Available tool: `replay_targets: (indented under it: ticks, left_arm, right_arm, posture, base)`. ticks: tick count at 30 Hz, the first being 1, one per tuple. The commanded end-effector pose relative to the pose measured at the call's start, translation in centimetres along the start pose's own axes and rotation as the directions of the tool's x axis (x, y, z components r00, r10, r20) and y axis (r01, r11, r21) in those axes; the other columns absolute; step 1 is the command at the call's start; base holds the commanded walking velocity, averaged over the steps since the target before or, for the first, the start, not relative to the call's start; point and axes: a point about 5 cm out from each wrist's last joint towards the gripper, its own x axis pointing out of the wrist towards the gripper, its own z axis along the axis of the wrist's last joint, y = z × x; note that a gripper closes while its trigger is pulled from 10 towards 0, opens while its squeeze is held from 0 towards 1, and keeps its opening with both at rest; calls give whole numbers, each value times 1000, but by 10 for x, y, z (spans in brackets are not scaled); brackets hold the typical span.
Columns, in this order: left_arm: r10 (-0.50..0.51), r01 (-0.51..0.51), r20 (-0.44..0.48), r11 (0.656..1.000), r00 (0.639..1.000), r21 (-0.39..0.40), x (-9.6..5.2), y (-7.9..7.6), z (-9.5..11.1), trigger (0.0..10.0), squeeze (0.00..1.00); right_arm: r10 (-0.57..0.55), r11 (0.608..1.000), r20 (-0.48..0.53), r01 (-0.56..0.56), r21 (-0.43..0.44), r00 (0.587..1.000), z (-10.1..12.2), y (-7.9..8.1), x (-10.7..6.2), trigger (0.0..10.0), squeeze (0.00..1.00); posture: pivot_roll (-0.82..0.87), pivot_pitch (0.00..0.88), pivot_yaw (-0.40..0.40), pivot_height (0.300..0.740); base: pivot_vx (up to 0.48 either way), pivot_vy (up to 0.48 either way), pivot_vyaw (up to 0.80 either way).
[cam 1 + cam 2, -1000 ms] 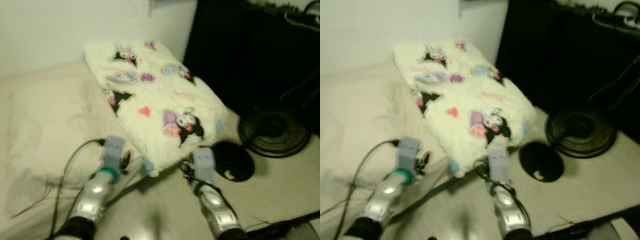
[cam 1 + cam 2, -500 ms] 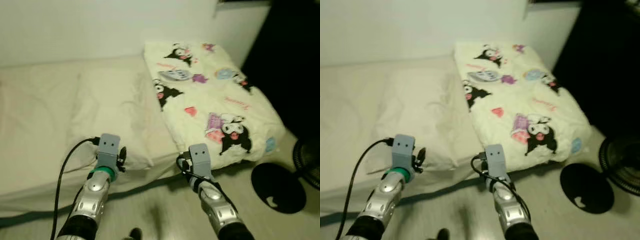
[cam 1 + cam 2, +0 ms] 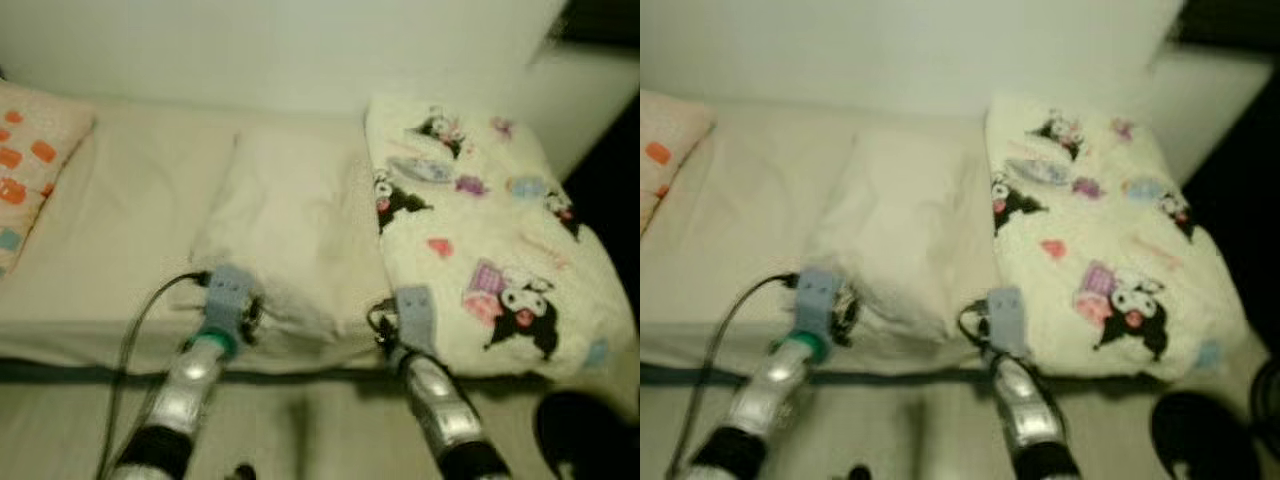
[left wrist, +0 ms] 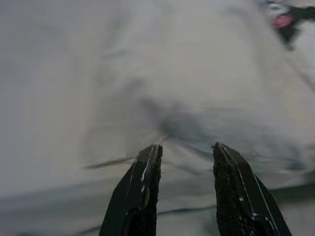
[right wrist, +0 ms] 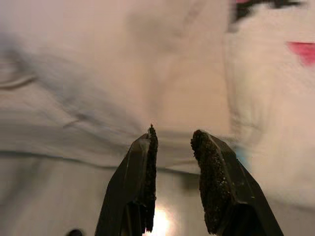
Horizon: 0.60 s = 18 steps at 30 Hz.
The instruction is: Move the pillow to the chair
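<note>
A plain cream pillow (image 3: 290, 230) lies on the bed, its near corner by the bed's front edge. Both silver arms reach toward that edge. My left gripper (image 4: 184, 146) is open with nothing between its fingers and points at the pillow's near left corner (image 4: 162, 93). My right gripper (image 5: 172, 132) is also open and empty. It hovers by the pillow's near right corner, where the pillow meets a cream cushion with black cartoon figures (image 3: 490, 230). The left arm (image 3: 190, 385) and right arm (image 3: 440, 415) stand just short of the mattress.
An orange-patterned pillow (image 3: 30, 160) lies at the bed's far left. A white wall (image 3: 280, 40) runs behind the bed. A black round object (image 3: 590, 435) sits on the floor at the lower right, with pale floor (image 3: 310, 430) between the arms. The eye views are blurred.
The camera has swung left: the bed and cream pillow are now central, the orange pillow has come into view, and the fan has mostly left the frame. Both arms have swung left with the camera.
</note>
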Motion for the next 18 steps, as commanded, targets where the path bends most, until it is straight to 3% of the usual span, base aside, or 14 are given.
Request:
replay_targets:
  ticks: [1,4,18]
  left_arm:
    - [-18,17,-25,1000,1000,-8,-2,-4,-6,10000,0]
    - [2,-2,-10,1000,1000,-14,-1,-3,-3,10000,0]
    - [-10,11,11,999,1000,-50,1,-3,2,10000,0]
  right_arm:
    - [-19,1000,-27,20,19,999,-7,-3,-1,10000,0]
    - [-32,998,-20,33,53,999,-4,-4,0,10000,0]
    - [-30,998,-17,31,58,999,-5,-3,-1,10000,0]
  posture:
    - [-20,0,-11,740]
    - [-25,0,-11,740]
    - [-30,0,-15,740]
  base:
    - [0,0,0]
    - [0,0,0]
    - [0,0,0]
